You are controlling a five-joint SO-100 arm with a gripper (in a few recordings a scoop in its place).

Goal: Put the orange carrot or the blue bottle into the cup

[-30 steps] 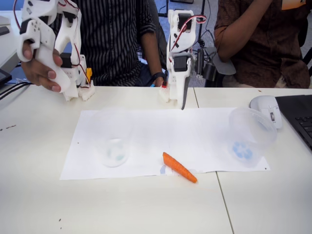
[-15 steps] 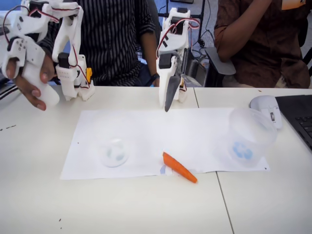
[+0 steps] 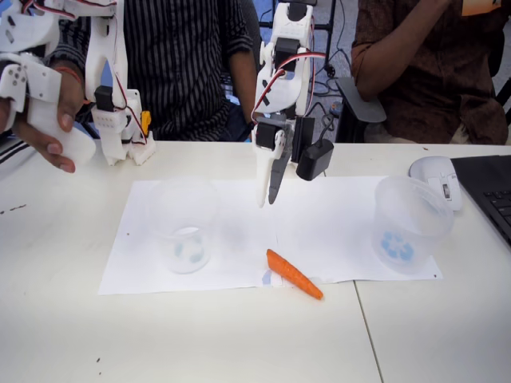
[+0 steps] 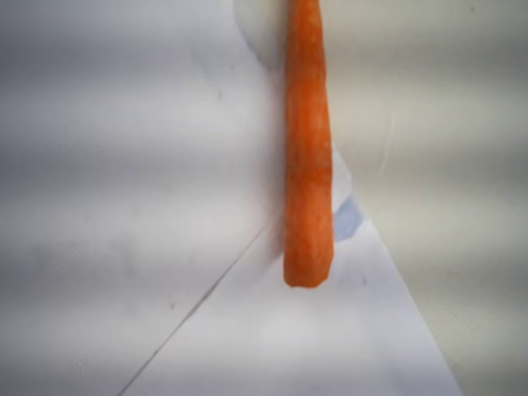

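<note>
Carrot lying flat on the paper's front edge, right of the cup — untouched. I'm hovering the gripper above and behind it, fingers nearly together, empty, lining up for the grab.

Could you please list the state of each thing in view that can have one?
orange carrot: lying flat across the paper's front edge, not gripped
cup: upright on the paper, nothing in it
second clear cup: upright at the paper's right end, nothing in it
gripper: in the air above the paper, fingers pointing down, nearly closed, holding nothing
paper sheet: flat on the table
</note>
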